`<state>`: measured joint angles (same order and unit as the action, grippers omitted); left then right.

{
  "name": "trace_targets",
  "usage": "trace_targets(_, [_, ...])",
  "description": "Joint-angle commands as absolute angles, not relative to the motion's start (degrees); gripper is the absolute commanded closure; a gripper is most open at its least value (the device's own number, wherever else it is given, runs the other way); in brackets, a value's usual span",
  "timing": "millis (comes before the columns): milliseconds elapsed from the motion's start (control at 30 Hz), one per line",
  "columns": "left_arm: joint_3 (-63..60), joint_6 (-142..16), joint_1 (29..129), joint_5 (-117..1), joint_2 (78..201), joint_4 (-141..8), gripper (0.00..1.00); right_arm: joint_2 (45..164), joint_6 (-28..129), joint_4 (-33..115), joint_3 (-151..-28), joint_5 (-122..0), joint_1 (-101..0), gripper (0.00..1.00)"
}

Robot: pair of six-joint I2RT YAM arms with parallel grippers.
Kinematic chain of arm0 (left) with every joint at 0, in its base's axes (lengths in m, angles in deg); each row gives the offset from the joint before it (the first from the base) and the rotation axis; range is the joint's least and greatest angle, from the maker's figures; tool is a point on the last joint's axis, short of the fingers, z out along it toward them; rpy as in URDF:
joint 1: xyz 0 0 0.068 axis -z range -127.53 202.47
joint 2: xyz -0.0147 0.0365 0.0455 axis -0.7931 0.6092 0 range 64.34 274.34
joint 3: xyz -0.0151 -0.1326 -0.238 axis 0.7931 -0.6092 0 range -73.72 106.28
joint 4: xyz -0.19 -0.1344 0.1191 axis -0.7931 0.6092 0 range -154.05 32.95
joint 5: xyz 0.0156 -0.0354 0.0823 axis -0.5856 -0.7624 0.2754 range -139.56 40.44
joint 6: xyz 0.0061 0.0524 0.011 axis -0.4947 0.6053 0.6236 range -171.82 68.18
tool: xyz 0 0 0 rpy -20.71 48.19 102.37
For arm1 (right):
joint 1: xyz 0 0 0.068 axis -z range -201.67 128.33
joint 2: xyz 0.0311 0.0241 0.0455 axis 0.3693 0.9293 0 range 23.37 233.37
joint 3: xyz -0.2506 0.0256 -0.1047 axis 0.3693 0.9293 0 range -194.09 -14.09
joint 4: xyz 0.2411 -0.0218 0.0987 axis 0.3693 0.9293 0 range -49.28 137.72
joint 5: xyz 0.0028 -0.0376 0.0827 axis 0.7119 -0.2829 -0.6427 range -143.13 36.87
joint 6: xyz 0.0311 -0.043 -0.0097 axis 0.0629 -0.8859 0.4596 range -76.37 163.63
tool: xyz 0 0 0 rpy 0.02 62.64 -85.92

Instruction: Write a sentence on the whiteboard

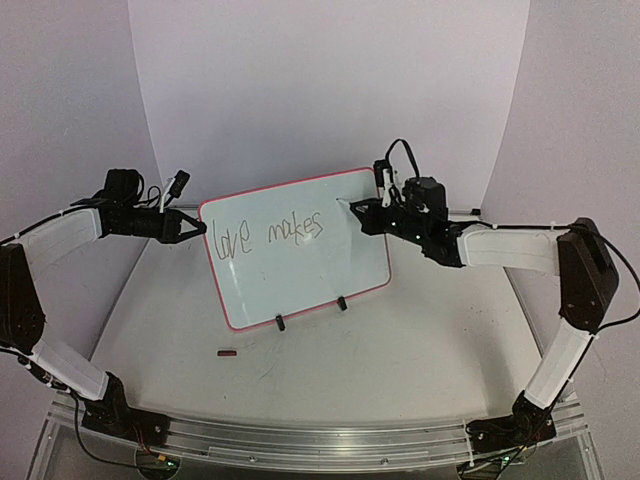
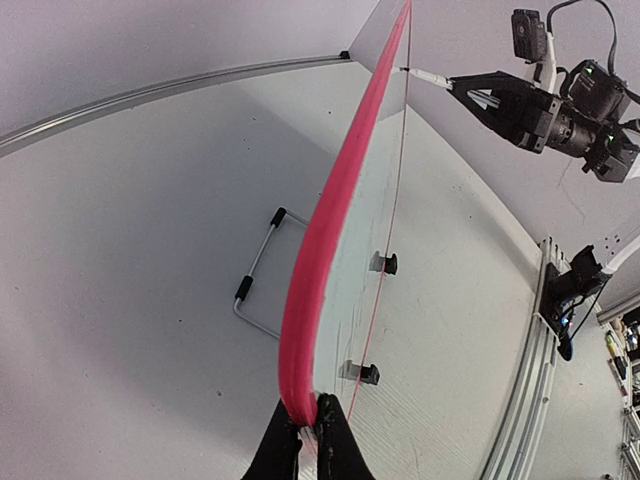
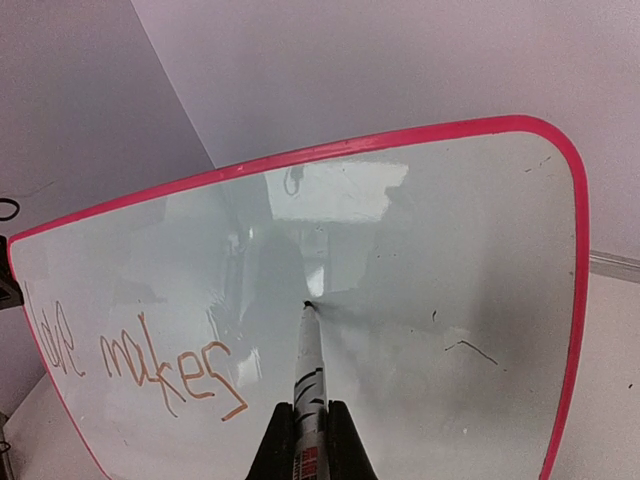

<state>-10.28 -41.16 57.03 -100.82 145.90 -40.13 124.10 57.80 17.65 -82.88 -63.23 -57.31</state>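
Observation:
The whiteboard point(image 1: 300, 270) with a red-pink frame stands tilted on two black clip feet mid-table. It bears the words "love makes" point(image 1: 270, 235) in one line, also in the right wrist view point(image 3: 140, 365). My left gripper point(image 1: 200, 228) is shut on the board's left edge point(image 2: 305, 400). My right gripper point(image 1: 362, 215) is shut on a white marker point(image 3: 310, 375). The marker's tip point(image 3: 307, 305) touches or nearly touches the board to the right of "makes". The board point(image 3: 450, 250) takes up most of the right wrist view.
A small dark red marker cap point(image 1: 227, 352) lies on the table in front of the board. A wire stand point(image 2: 255, 275) lies behind the board. White walls surround the table on three sides. A metal rail point(image 1: 320, 440) runs along the near edge.

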Motion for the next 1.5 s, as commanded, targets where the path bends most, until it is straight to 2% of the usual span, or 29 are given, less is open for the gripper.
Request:
trace_targets(0, [-8.77,-38.33,57.81,-97.97,147.19,-38.83,1.0,125.43,56.9,16.65,-84.76,-61.47,-57.18,1.0])
trace_targets(633, [-8.75,-38.25,57.83,-97.69,147.21,-38.67,1.0,122.98,60.2,14.93,-74.43,-63.55,-57.27,1.0])
trace_targets(967, [-8.76,-38.28,57.82,-97.57,147.26,-38.65,1.0,119.63,59.07,15.73,-75.1,-58.2,-57.21,1.0])
trace_targets(1467, [-8.77,-38.21,57.83,-97.55,147.21,-38.65,1.0,119.81,58.48,15.38,-77.92,-60.21,-57.22,1.0])
